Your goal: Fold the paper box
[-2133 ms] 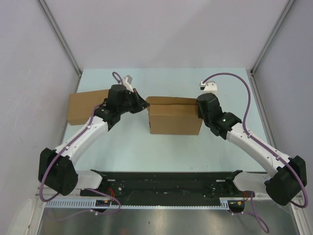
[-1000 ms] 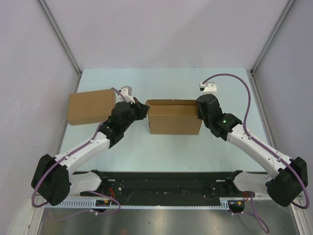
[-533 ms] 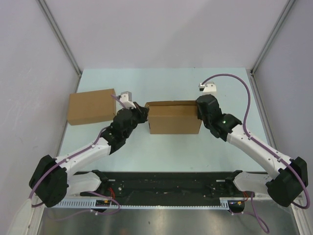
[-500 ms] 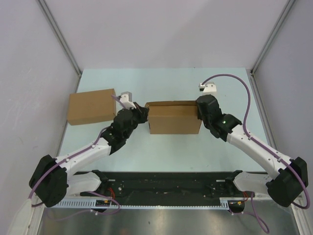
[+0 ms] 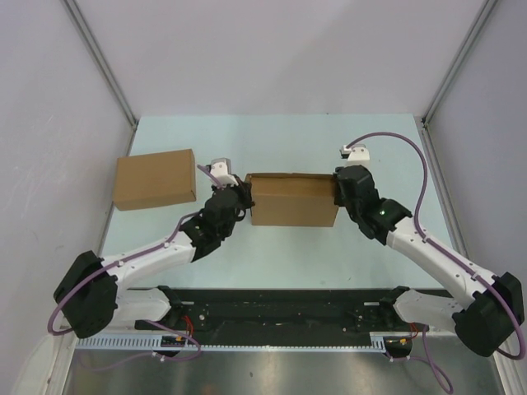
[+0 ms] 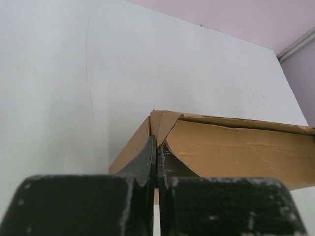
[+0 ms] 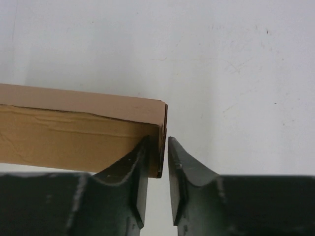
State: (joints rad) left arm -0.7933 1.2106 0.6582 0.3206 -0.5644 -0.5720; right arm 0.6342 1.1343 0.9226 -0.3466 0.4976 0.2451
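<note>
**Top view:** paper box (image 5: 292, 204) sat mid-table (image 5: 280, 144), looking box-shaped w/ top open. L claw (image 5: 244, 197) was at its left end, R claw (image 5: 338, 191) at its right end. 2nd brown box (image 5: 155, 178) lay far left, well apart. Free table in front of and behind the paper box; little room sideways, arms flanking it.

**L wrist:** L claw (image 6: 156, 147) clenched on the thin cardboard wall, tips at the box's (image 6: 236, 152) left corner, where the flap seam gaped. Risk: shoving w/ shut tips could crush the corner or slide the box.

**R wrist:** R claw (image 7: 158, 140) parted slightly, astride the box's (image 7: 74, 130) right end wall; one finger touching, the other apart. Risk: unclamped, box unbraced at this end; a finger could snag that edge on pulling out.
</note>
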